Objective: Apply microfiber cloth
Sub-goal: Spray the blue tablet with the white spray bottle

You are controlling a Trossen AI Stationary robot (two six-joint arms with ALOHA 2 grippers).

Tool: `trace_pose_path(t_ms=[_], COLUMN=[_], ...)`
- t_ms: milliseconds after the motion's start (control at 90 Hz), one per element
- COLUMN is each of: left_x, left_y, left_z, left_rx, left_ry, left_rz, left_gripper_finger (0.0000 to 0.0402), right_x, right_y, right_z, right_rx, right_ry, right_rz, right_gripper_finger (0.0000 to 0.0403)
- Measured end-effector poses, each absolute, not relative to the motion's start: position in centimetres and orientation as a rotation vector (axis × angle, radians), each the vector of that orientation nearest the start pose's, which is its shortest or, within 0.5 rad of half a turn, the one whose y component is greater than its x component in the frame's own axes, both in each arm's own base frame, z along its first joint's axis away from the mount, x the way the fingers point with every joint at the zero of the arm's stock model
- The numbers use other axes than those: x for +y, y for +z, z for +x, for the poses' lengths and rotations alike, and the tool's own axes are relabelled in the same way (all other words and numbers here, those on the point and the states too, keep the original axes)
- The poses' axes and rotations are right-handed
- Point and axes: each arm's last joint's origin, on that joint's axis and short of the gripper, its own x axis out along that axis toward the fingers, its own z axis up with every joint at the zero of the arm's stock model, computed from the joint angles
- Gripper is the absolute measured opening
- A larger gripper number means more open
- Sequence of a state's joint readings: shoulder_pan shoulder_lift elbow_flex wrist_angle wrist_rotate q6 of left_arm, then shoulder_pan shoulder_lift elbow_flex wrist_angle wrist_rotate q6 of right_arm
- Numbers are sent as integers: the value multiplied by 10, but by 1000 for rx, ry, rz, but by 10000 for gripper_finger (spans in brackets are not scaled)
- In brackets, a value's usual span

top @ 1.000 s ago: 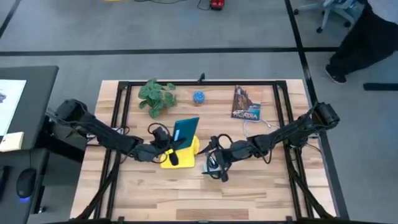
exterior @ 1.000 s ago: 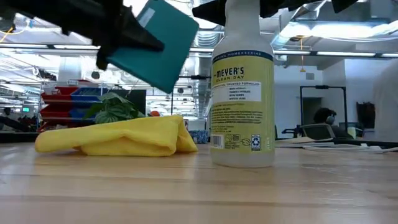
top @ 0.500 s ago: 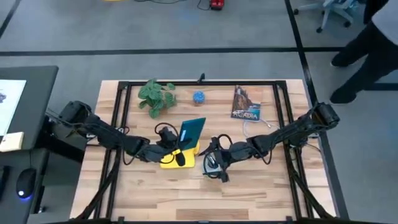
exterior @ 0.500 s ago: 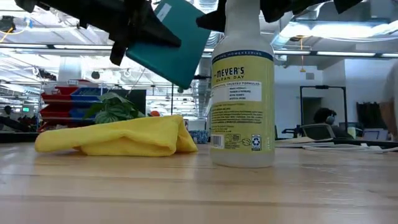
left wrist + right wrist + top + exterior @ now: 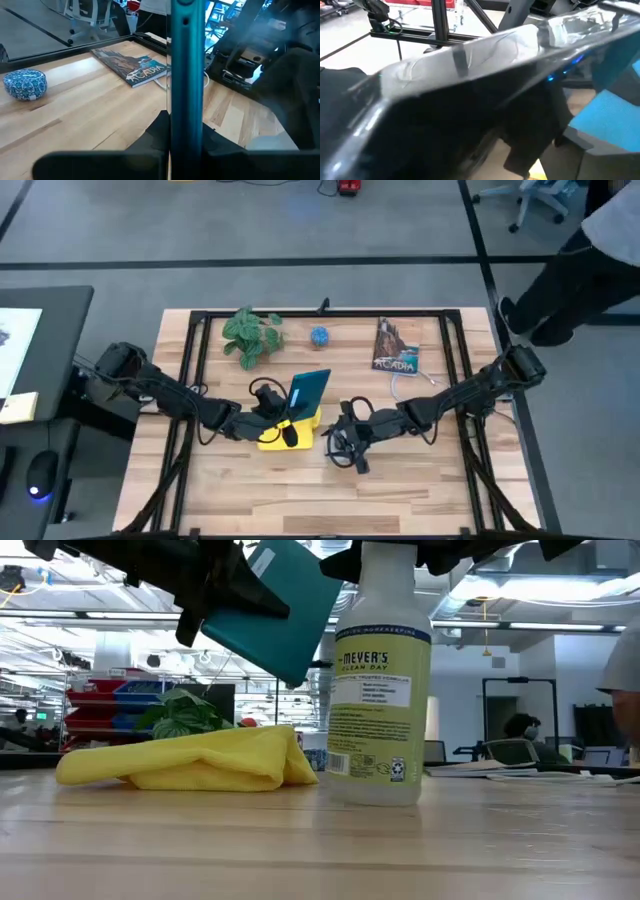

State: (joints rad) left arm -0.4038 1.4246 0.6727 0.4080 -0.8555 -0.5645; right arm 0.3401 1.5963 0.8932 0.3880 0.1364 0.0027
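- Cloth first: the yellow microfiber cloth (image 5: 287, 432) lies bunched in a low heap on the wooden surface (image 5: 400, 490), near its middle, with nothing gripping it.
- My left gripper (image 5: 282, 417) hovers above that heap, its fingers clamped on the edge of a teal-backed tablet (image 5: 306, 391), which hangs tilted in the air over the cloth.
- My right gripper (image 5: 347, 442) sits just beside the cloth at a spray bottle (image 5: 378, 690). I cannot tell whether those fingers are closed on it, since the wrist picture is filled by the bottle's clear top.
- In the low view the bottle stands upright on the surface, its label facing the camera, close to the cloth's right end.
- Judged step: screen and cleaner are being readied; the wiping itself has not begun.
- Next move, as I judge it: free 1 gripper, likely the right, pinch a fold of the floppy cloth and bring it flat against the tablet's face while the left steadies it.
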Motion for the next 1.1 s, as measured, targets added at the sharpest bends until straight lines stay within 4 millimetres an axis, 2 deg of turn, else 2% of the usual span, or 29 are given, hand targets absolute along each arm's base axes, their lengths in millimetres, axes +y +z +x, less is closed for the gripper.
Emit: trace_pose_path(t_ms=[378,633,789,889,1056,1100], left_x=[-91,-91,-91,-91,-92,-94], left_y=[212,212,210,210,214,214], left_z=[269,269,269,268,259,255], left_rx=[146,152,164,175,199,217], left_ry=[509,495,498,501,505,498], left_rz=[-347,-348,-339,-331,-367,-366], left_gripper_finger=[9,9,9,9,9,9], right_x=[110,109,110,114,121,122], right_y=[221,221,223,231,240,242], right_z=[322,319,319,321,321,320], right_rx=[367,403,400,375,431,463], right_ry=[206,236,223,186,184,165], right_rz=[-90,-98,-93,-73,-48,-28], right_gripper_finger=[240,272,273,250,144,143])
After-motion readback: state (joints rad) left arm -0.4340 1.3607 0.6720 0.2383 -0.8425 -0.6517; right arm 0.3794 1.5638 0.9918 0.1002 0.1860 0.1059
